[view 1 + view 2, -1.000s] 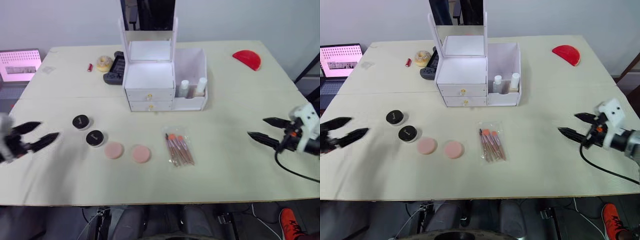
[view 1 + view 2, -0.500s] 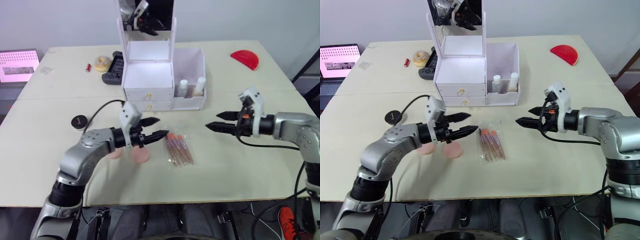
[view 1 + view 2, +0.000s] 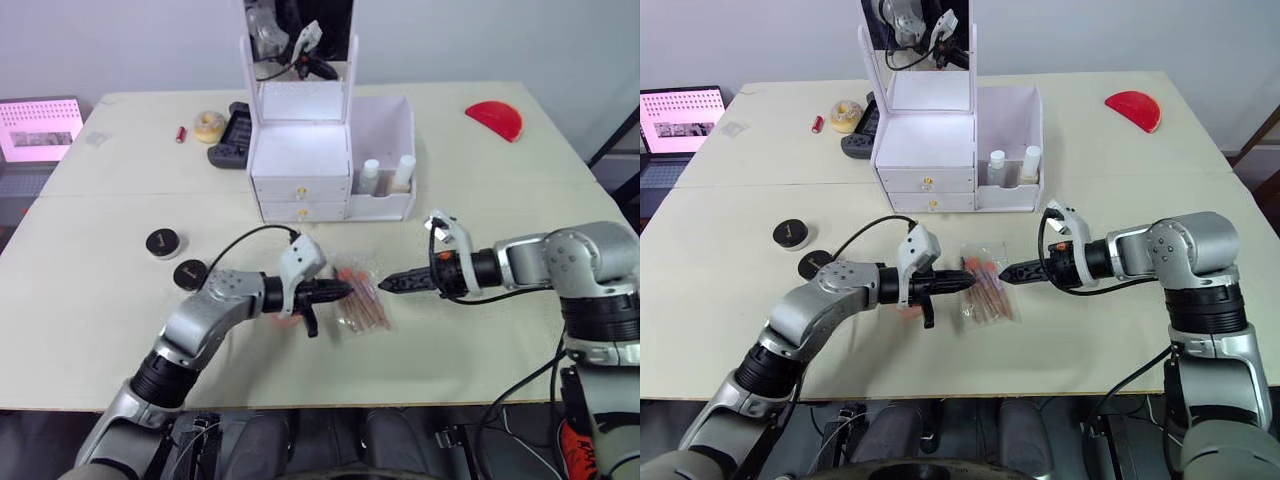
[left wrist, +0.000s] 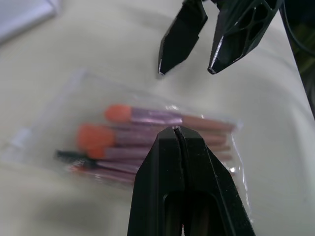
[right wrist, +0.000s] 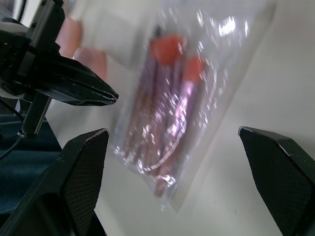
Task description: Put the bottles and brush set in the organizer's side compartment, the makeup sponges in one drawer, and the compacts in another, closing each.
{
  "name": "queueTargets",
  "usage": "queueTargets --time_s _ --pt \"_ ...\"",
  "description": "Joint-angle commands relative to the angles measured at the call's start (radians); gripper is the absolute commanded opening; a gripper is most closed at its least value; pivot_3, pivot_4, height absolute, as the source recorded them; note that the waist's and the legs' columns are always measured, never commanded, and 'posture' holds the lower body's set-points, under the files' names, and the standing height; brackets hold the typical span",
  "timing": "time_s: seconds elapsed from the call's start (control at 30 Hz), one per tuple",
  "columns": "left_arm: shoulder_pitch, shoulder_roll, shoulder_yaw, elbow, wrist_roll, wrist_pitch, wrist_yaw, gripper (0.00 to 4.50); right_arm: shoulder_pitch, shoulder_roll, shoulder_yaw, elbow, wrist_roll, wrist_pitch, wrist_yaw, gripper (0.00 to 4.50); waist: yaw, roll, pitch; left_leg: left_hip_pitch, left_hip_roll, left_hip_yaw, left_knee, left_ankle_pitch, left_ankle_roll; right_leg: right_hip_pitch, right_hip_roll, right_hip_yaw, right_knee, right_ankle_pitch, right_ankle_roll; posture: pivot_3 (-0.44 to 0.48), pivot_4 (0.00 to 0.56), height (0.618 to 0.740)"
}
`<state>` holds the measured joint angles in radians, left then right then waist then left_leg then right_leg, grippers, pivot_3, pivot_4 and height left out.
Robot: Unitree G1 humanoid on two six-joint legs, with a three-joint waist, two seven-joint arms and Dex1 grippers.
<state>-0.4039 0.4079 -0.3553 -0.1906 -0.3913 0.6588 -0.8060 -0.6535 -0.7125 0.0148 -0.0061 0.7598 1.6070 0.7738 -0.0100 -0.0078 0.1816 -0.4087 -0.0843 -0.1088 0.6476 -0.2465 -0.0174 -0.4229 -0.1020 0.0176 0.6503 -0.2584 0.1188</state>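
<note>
Pale desk (image 3: 480,350) stood vs. a grey wall, laptop (image 3: 40,128) at its far left. 2 bottles (image 3: 385,175) sat in organizer (image 3: 300,160) side compartment; 2 compacts (image 3: 165,242) left of brush set (image 3: 362,297) at desk centre. Left hand (image 4: 177,132) pressed together over brushes; right hand (image 5: 167,142) spread wide per its wrist view.

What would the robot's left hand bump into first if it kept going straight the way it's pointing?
Most likely the brush set: the shut left hand points right at the bag on the table. Past it waits the right hand. How high it is above the bag is hard to judge.
</note>
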Motion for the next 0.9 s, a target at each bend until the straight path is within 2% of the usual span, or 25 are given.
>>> queueTargets --time_s 0.03,0.3,0.6,0.7,0.9 --pt "-0.029 -0.007 -0.018 0.018 0.035 -0.026 -0.016 0.03 -0.019 0.027 0.005 0.02 0.007 0.007 -0.01 4.5 -0.002 0.0 0.0 0.0 0.0 0.0 0.0 0.0 0.0 0.0 0.0 0.0 0.0 0.0 0.0 0.0 0.15 0.74" --pt "-0.038 0.002 -0.051 0.052 0.095 -0.029 -0.03 0.03 -0.057 0.133 0.013 0.109 -0.01 0.007 -0.05 4.5 -0.007 0.0 -0.001 0.001 0.001 0.0 0.0 0.0 0.0 0.0 0.001 0.0 0.0 0.0 0.0 0.0 0.15 0.74" --pt "-0.036 -0.006 -0.047 0.05 0.114 -0.03 -0.041 0.03 -0.062 0.186 0.031 0.153 -0.039 -0.011 -0.071 4.5 -0.009 0.0 -0.005 0.001 0.002 0.0 0.0 0.0 0.0 0.0 0.003 0.001 0.001 0.001 -0.001 0.0 0.15 0.74" --pt "-0.035 -0.005 -0.043 0.05 0.116 -0.029 -0.044 0.0 -0.068 0.196 0.032 0.17 -0.05 -0.025 -0.071 3.62 -0.008 -0.001 -0.006 0.001 0.004 0.0 0.0 0.0 0.0 0.0 0.004 0.001 0.001 0.001 -0.002 0.0 0.15 0.74" --pt "-0.033 -0.006 -0.038 0.051 0.122 -0.03 -0.048 0.0 -0.069 0.194 0.044 0.175 -0.057 -0.036 -0.064 0.57 -0.006 -0.001 -0.006 0.001 0.004 0.0 0.0 0.0 0.0 0.0 0.004 0.001 0.0 0.001 -0.002 0.0 0.15 0.74"
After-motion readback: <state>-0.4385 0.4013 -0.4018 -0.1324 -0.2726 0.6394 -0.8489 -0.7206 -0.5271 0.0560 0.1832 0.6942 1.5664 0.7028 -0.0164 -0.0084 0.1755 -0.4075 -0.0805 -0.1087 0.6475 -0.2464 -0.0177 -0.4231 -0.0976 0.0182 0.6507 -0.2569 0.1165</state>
